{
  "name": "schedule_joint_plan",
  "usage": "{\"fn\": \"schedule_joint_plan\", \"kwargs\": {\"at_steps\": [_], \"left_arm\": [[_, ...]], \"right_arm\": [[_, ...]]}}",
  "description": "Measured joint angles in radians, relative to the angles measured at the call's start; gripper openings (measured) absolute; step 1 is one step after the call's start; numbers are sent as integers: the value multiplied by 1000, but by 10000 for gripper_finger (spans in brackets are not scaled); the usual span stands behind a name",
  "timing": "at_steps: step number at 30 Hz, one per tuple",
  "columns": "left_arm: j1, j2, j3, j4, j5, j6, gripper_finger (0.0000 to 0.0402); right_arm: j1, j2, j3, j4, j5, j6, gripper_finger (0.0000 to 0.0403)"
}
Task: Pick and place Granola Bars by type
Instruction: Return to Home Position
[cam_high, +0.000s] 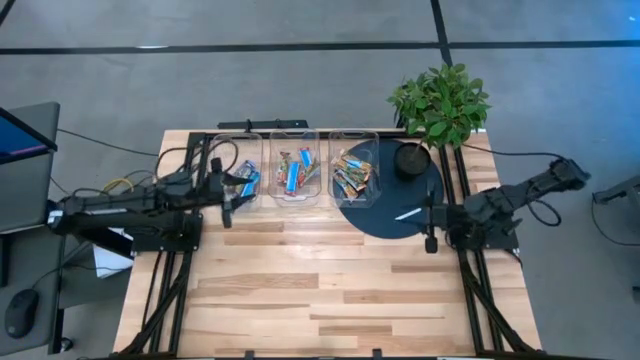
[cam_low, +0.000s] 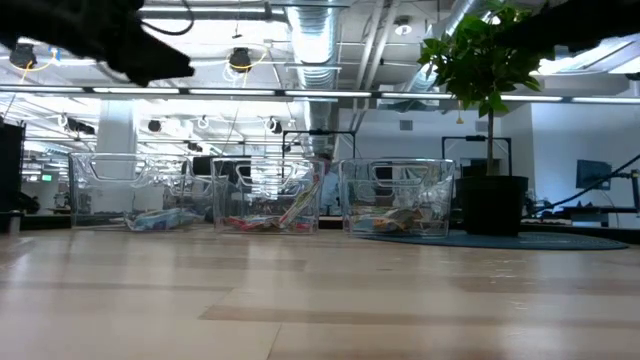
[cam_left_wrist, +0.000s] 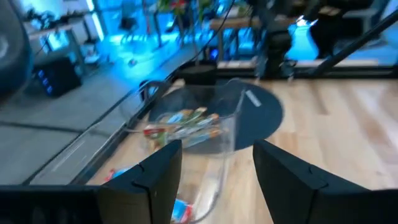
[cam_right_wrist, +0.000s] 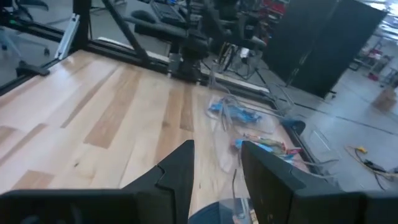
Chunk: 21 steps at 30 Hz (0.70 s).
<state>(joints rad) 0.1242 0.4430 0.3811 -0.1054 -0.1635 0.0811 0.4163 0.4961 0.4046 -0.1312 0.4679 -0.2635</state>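
The shiny multicoloured wrapped granola bars (cam_high: 295, 172) lie inside three clear plastic bins (cam_high: 296, 199) along the pale wooden worktop (cam_high: 330, 290), long axes roughly 12 to 6; the left hand (cam_high: 232, 196), fingers spread and empty, hangs at the left bin's 7 o'clock, nearer; the right hand (cam_high: 431, 238), apparently parted and empty, sits well apart at 4 o'clock beside the dark round disc (cam_high: 385, 215).
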Motion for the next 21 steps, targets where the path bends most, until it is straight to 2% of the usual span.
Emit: {"fn": "schedule_joint_plan", "kwargs": {"at_steps": [6, 9, 13, 21], "left_arm": [[-10, -242, -136, 15, 79, -19, 194], [-30, -338, -190, 35, 89, -20, 194], [-57, -442, -248, 47, 90, -15, 194], [-90, -431, -267, 47, 89, -14, 194]], "right_arm": [[-157, -43, -27, 92, -95, 19, 127], [-222, -118, -101, 204, -129, 36, 127], [-282, -219, -213, 239, -246, 61, 127], [-352, -427, -303, 154, -279, 99, 127]]}}
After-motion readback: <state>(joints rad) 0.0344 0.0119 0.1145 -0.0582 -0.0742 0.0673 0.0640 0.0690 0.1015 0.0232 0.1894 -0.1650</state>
